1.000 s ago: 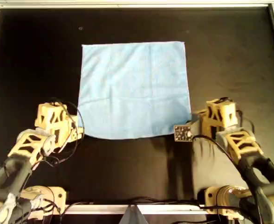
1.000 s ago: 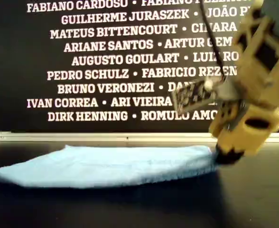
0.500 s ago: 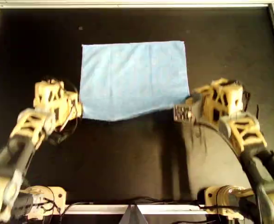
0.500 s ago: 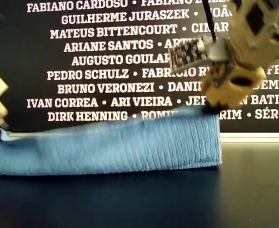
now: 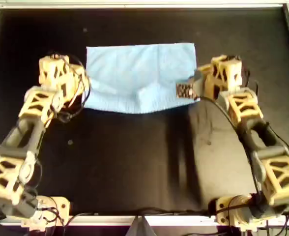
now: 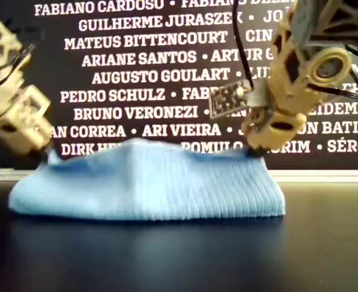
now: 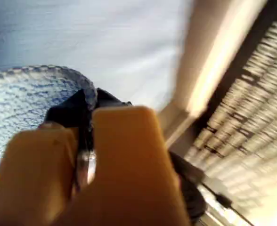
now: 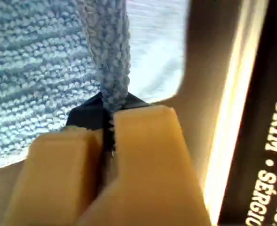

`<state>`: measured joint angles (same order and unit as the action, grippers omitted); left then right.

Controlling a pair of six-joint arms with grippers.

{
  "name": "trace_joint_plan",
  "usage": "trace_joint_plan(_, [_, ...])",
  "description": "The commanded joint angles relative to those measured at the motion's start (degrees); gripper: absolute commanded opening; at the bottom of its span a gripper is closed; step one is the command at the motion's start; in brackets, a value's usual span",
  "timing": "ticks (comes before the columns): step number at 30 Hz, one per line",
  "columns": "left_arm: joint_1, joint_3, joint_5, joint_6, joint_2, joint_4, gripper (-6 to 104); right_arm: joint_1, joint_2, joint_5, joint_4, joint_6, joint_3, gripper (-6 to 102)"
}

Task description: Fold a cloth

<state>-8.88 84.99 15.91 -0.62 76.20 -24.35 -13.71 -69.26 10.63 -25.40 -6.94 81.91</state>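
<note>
The light blue cloth [image 5: 139, 73] lies on the black table, its near edge lifted and carried back over the flat far part, sagging in the middle. My left gripper [image 5: 85, 91] is shut on the cloth's lifted corner at the overhead view's left. My right gripper [image 5: 196, 86] is shut on the lifted corner at the overhead view's right. In the exterior view the cloth [image 6: 154, 182] forms a low hump hanging between the left gripper [image 6: 48, 155] and the right gripper [image 6: 252, 149]. Both wrist views show cloth [image 7: 16, 103] [image 8: 44, 56] pinched between closed fingers.
A metal frame [image 5: 134, 4] borders the black table [image 5: 134, 162]. A small circuit board [image 5: 185, 90] juts from the right arm over the cloth's edge. A black banner with white names [image 6: 136, 73] stands behind the table in the exterior view.
Both grippers have carried the cloth's near corners up and toward the far edge, so the near half now drapes over the far half. The arms have stretched further out.
</note>
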Motion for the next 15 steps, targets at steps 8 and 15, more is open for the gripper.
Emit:
trace_joint_plan(8, [1.32,-17.93,-0.18,-0.26,-8.88,1.32,0,1.85,9.93,-0.53,2.02,-0.09,-22.94,1])
trace_joint_plan(15, [1.41,-27.69,-0.18,-0.26,-16.44,1.32,0,1.76,19.07,-0.53,2.02,-0.09,-35.51,1])
